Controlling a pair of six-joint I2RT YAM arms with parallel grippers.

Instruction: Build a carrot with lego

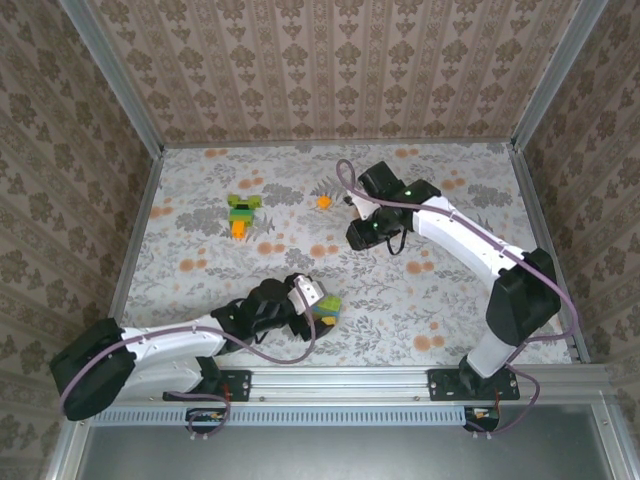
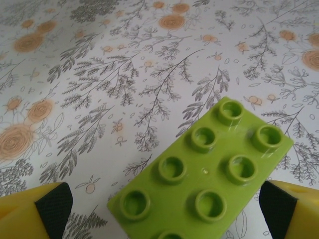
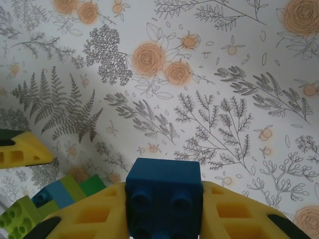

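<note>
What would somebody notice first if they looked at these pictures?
Probably the dark blue brick pinched in the right tool, huge and close in the right wrist view. Then the lime green brick on top of a stack of bricks between the sides of the wide-open left tool. From above, a small green-and-orange carrot sits left of the table's middle.

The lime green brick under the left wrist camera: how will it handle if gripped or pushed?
The lime green brick looks like rigid moulded plastic, so it should not flex. It sits, studs up, on top of other bricks, so a push may tip or move the whole stack. Its glossy surface may slip a little in a grip.
</note>
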